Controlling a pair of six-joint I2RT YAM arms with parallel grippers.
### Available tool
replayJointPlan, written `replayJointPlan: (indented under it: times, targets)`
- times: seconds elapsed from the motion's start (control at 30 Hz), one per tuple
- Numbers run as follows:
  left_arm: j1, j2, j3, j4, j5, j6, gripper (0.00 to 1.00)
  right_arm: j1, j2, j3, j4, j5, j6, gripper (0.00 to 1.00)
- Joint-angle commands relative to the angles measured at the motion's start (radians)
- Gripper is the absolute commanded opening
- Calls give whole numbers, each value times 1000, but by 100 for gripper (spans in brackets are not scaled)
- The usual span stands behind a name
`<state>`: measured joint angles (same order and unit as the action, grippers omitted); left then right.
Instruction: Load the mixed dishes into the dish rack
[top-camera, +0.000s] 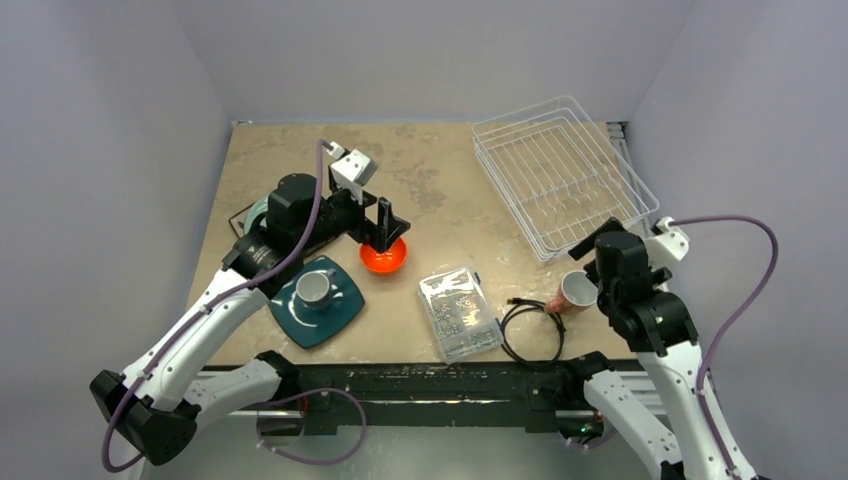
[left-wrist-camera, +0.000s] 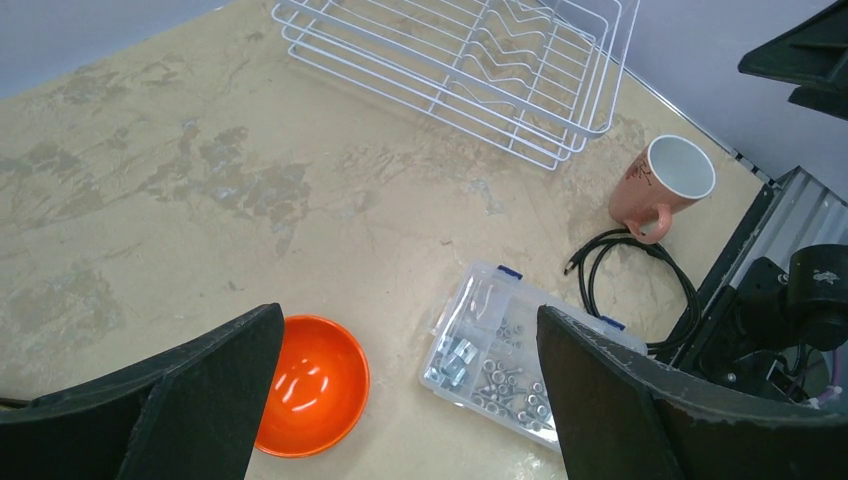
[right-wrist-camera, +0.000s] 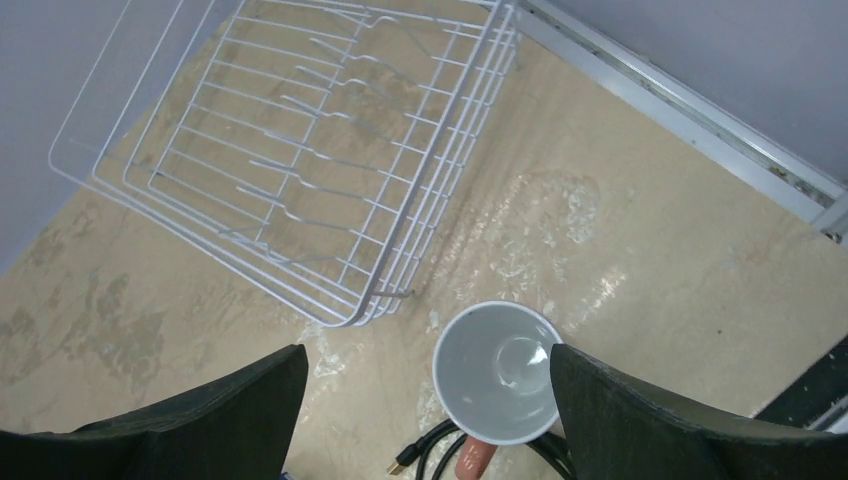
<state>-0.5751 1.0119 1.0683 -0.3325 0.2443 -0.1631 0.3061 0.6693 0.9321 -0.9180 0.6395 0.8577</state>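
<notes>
The orange bowl (top-camera: 384, 258) (left-wrist-camera: 312, 385) sits mid-table, and my left gripper (top-camera: 385, 233) (left-wrist-camera: 408, 315) hovers open high above it, its left finger over the bowl's edge. A small grey mug (top-camera: 316, 288) stands on the dark teal square plate (top-camera: 322, 318). A pale green plate (top-camera: 254, 213) peeks out from under the left arm. The pink cup (top-camera: 577, 291) (right-wrist-camera: 497, 373) stands upright at the near right. My right gripper (top-camera: 601, 272) (right-wrist-camera: 428, 352) is open above it, the cup's rim close to the right finger. The white wire dish rack (top-camera: 560, 175) (right-wrist-camera: 290, 150) is empty at the far right.
A clear plastic box (top-camera: 459, 313) (left-wrist-camera: 510, 350) of small parts lies between the bowl and the cup. A coiled black cable (top-camera: 530, 328) (right-wrist-camera: 440, 450) lies beside the cup near the front edge. Grey walls close in the table on three sides.
</notes>
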Motion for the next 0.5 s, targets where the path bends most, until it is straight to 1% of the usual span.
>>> replayJointPlan:
  times: [0.0,0.13,0.47]
  targets:
    - [-9,14,51,-16,-18,28,96,-6,-38,1,-165,129,226,91]
    - [-13,24,55,-20,-15,20,96,-6,-23,-6,-258,101,355,88]
    - [-19,52,80,-57,-16,7,95,-6,12,-118,-261,-79,512,84]
